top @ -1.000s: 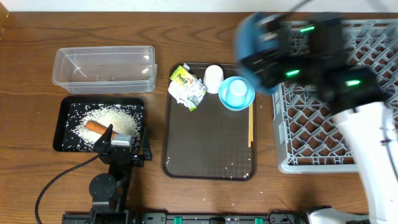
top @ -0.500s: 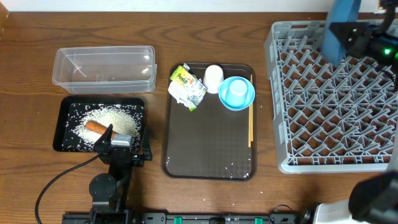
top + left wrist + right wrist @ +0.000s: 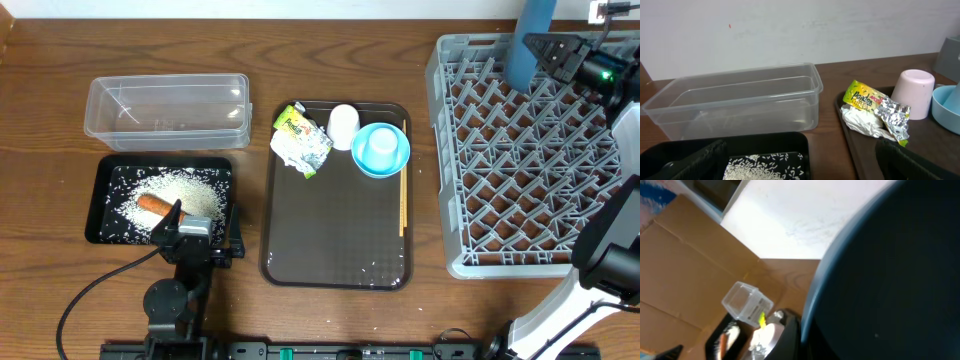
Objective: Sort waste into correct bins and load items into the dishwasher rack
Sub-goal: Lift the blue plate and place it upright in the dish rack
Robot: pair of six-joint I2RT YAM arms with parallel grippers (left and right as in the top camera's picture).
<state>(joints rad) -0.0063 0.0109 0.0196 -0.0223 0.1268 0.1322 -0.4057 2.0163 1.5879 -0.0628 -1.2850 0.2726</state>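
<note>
My right gripper (image 3: 548, 52) is shut on the large dark-blue dish (image 3: 530, 35) and holds it on edge above the far end of the grey dishwasher rack (image 3: 530, 180). The dish fills the right half of the right wrist view (image 3: 890, 280). My left gripper (image 3: 196, 236) is open and empty at the near edge of the black tray (image 3: 103, 172), which holds rice (image 3: 190, 190) and the carrot (image 3: 154, 203). The clear box (image 3: 167, 110) stands behind it. The wrapper (image 3: 300, 143), white cup (image 3: 343, 125), light-blue bowl (image 3: 380, 150) and chopsticks (image 3: 403, 205) lie on the brown serving tray (image 3: 335, 240).
In the left wrist view the clear box (image 3: 740, 100) is straight ahead, with the wrapper (image 3: 875, 112), cup (image 3: 914, 95) and bowl (image 3: 947, 107) to the right. The brown tray's near end is empty. A cable runs at the front left.
My right arm has carried the dark-blue dish from above the rack's left edge to its far end, and the dish now stands edge-on. The left arm has not moved.
</note>
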